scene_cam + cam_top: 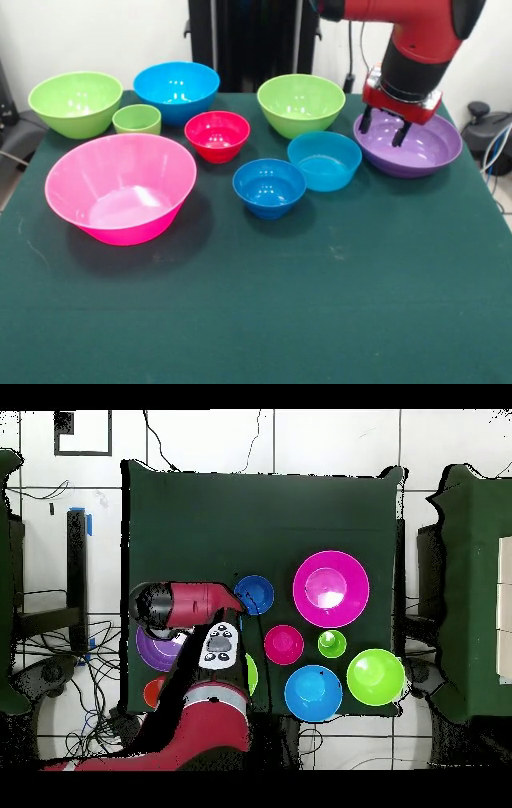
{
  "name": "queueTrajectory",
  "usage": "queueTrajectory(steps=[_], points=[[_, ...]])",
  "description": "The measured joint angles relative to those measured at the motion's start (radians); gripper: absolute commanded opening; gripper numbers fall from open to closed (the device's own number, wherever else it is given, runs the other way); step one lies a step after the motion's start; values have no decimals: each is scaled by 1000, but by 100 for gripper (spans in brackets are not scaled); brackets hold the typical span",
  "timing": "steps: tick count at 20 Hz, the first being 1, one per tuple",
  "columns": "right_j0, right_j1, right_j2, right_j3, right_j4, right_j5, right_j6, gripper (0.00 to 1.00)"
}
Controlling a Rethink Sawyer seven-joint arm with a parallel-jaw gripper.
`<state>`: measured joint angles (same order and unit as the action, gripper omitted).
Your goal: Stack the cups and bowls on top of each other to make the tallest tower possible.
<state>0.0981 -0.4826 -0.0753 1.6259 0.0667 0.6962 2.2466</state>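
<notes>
- The end effector (385, 128) is lowered into the far half of the wide purple bowl (428, 152), its two dark fingers (366, 120) spread apart with nothing between them; whether they touch the rim is unclear.
- The purple bowl sits at the right of the green desk (320, 304) in the front view, just beside the teal bowl (324, 160).
- The small blue bowl (269, 186) sits just in front of and left of the teal one, very close or touching.
- A lime-green bowl (301, 104) stands behind the teal bowl; the small red bowl (217, 134) lies to its left.
- The large blue bowl (176, 90) sits at the back, with the short lime-green cup (137, 119) in front of it and the second lime-green bowl (75, 102) at the far left.
- The huge pink bowl (120, 188) stands alone at the front left.
- All bowls stand upright and unstacked.
- Overhead, the red arm (185, 602) covers most of the purple bowl, and an orange object (153, 690) peeks out beside the arm.
</notes>
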Motion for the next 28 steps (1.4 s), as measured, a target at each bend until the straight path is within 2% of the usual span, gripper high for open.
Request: queueTrajectory(steps=[12, 28], points=[[-39, -16, 0, 21, 0, 1, 0, 100], [-41, -43, 5, 111, 0, 1, 0, 100]])
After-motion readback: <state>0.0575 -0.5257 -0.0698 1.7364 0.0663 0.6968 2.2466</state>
